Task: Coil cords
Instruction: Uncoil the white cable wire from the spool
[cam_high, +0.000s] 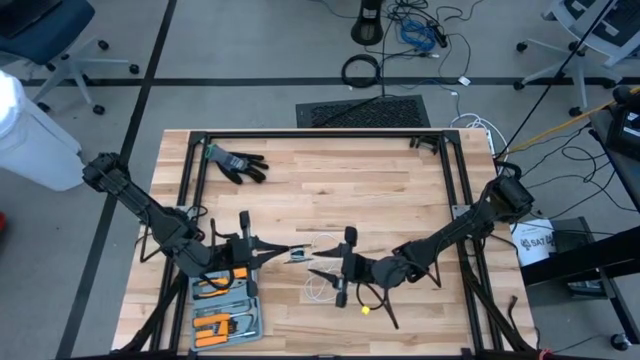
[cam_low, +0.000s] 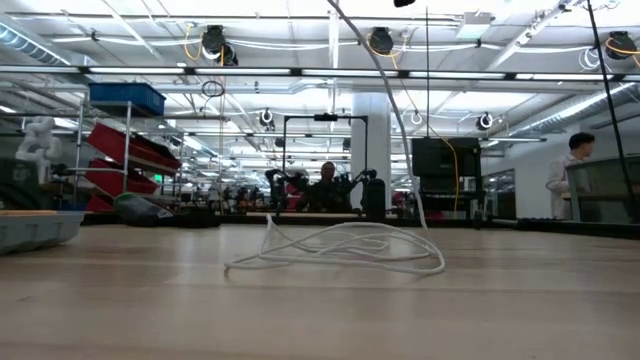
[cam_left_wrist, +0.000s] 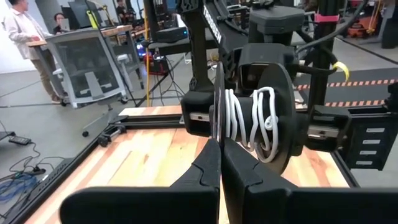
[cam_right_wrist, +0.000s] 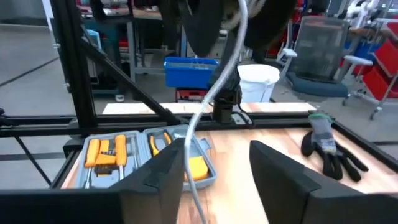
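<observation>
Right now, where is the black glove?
In the high view, the black glove lies on the table's far left part, near the frame's corner, apart from both arms and the white cord.

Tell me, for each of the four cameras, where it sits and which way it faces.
High: overhead, straight down; both arms meet over the white cord, glove behind.
Low: at table height, looking level at the cord's loose loops; no arm shows.
Left wrist: behind the left hand, shut on the spool rim.
Right wrist: behind the right hand, open, cord running between its fingers.
Shared: glove and tool case appear in high and right wrist.
</observation>
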